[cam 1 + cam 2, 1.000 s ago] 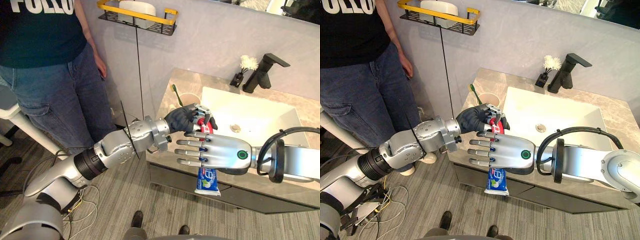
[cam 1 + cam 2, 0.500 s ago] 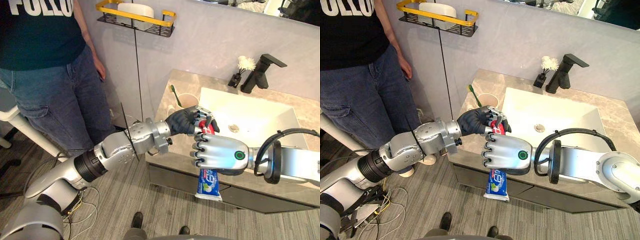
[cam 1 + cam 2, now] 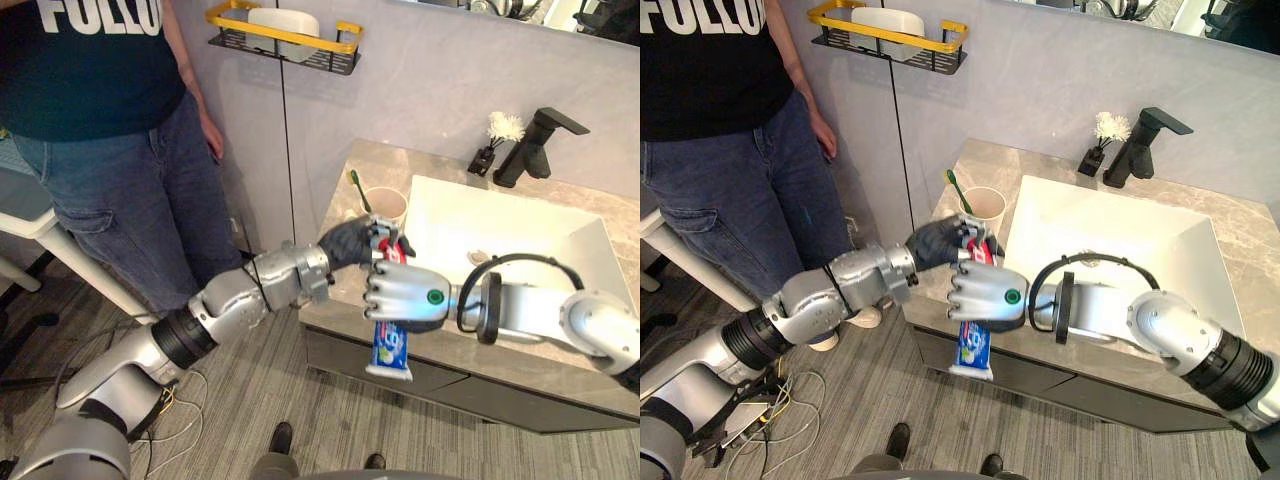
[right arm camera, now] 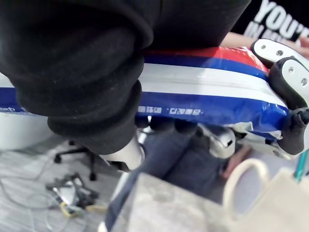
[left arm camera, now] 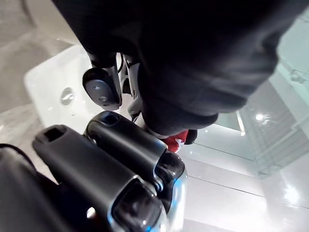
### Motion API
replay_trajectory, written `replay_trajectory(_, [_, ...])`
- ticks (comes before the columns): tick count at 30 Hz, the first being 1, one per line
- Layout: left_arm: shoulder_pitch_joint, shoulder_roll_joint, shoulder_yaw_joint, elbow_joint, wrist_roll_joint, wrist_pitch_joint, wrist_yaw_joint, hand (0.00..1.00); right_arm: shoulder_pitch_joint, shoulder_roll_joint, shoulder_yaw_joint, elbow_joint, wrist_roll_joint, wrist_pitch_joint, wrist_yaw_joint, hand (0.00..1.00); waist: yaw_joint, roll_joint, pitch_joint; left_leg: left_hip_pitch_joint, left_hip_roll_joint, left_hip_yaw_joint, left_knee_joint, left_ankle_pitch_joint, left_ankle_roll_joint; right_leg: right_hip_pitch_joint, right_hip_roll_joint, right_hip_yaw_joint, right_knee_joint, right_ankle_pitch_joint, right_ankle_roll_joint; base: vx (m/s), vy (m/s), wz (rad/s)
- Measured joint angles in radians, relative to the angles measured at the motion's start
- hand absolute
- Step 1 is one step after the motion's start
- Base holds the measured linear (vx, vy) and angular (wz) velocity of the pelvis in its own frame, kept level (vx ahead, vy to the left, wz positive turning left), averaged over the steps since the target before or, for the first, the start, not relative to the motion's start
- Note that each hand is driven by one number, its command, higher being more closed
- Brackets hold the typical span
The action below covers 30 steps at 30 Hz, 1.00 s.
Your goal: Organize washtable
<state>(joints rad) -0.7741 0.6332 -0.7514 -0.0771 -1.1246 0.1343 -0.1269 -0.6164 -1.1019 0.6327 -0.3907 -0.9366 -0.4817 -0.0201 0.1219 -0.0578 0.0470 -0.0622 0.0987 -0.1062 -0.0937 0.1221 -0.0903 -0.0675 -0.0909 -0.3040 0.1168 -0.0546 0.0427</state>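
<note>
- Person (image 3: 100,150) in jeans, standing left of the washstand, cropped at the chest.
- Marble tabletop (image 3: 390,160) carrying a white sink (image 3: 500,225), its right end running out of frame.
- Right hand (image 3: 400,295) curling round the toothpaste tube (image 3: 390,350) over the tabletop's front edge (tube's middle hiding behind the fingers).
- Left hand (image 3: 350,240) pinching the tube's red top, mostly covering it.
- Cup (image 3: 386,203) holding a green toothbrush (image 3: 357,190), standing just behind both hands.
</note>
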Motion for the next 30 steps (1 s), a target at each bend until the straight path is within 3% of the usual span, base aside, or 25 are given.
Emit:
replay_trajectory(4, [-0.012,-0.002,0.027,0.000,0.001,-0.003,0.003,0.00,-0.036,0.002,0.000,0.000,-0.003,0.015,0.000,1.00,0.000,0.001,-0.001,0.006,0.002,-0.006,0.000,0.000,0.000,0.009,0.002,-0.007,0.000,-0.001,-0.001,-0.01,-0.018,0.05])
replay_trajectory(8, [-0.012,-0.015,0.067,0.001,0.022,-0.003,0.044,0.00,-0.035,0.073,-0.010,0.029,-0.017,0.058,0.003,1.00,-0.002,0.001,-0.001,0.007,0.001,-0.006,0.000,0.003,0.001,0.008,0.001,-0.007,0.004,-0.001,-0.001,-0.02,-0.007,0.01])
replay_trajectory(15, [-0.012,-0.143,0.173,0.100,0.135,-0.025,0.086,0.00,-0.048,0.176,-0.049,0.115,-0.044,0.099,0.003,1.00,0.000,0.001,-0.001,0.008,0.001,-0.004,0.000,0.004,0.001,0.007,0.000,-0.005,0.007,-0.001,-0.001,0.00,0.000,0.00])
replay_trajectory(17, [-0.012,-0.218,0.202,0.203,0.203,-0.072,0.088,0.00,-0.058,0.240,-0.059,0.185,-0.041,0.100,0.003,1.00,-0.002,0.001,-0.001,0.010,0.002,0.000,-0.001,0.004,0.002,0.007,0.000,0.000,0.008,-0.001,-0.001,0.02,-0.014,-0.05])
replay_trajectory(19, [-0.012,-0.250,0.216,0.261,0.274,-0.090,0.089,0.00,-0.060,0.257,-0.066,0.215,0.007,0.101,0.006,1.00,-0.005,0.000,-0.001,0.009,0.002,0.002,-0.001,0.005,0.002,0.005,0.001,0.002,0.008,0.000,-0.001,0.01,-0.014,-0.04])
replay_trajectory(20, [-0.011,-0.254,0.221,0.271,0.306,-0.104,0.087,0.00,-0.045,0.255,-0.105,0.204,0.041,0.096,0.006,1.00,-0.008,0.000,-0.001,0.013,0.002,0.007,0.000,0.005,0.002,0.005,0.001,0.006,0.009,0.000,0.000,0.02,-0.007,-0.07])
replay_trajectory(23, [-0.003,-0.247,0.242,0.269,0.390,-0.140,0.039,0.00,0.073,0.256,-0.387,0.174,0.104,0.123,-0.003,1.00,-0.016,0.002,0.000,0.016,0.000,0.015,-0.001,0.005,0.002,0.005,-0.002,0.010,0.008,0.001,0.000,0.02,0.000,-0.06])
replay_trajectory(25, [0.029,-0.237,0.241,0.272,0.472,-0.143,0.016,0.00,0.054,0.241,-0.505,0.219,0.111,0.204,-0.003,1.00,-0.039,0.005,-0.003,0.018,0.000,0.022,-0.001,0.005,0.002,0.006,-0.001,0.016,0.003,0.004,0.003,-0.01,0.002,-0.09])
replay_trajectory(27, [0.050,-0.253,0.243,0.272,0.516,-0.143,0.017,0.00,0.053,0.228,-0.536,0.221,0.111,0.226,-0.003,1.00,-0.055,0.006,-0.003,0.019,0.001,0.028,-0.001,0.005,0.002,0.007,0.001,0.022,-0.005,0.011,0.004,-0.01,-0.003,-0.14])
replay_trajectory(30, [0.056,-0.294,0.253,0.272,0.624,-0.150,0.020,0.00,0.053,0.230,-0.536,0.220,0.112,0.213,-0.003,1.00,-0.058,0.010,-0.005,0.022,0.003,0.040,-0.001,0.005,0.002,0.007,0.005,0.031,-0.022,0.025,0.002,-0.01,-0.006,-0.15])
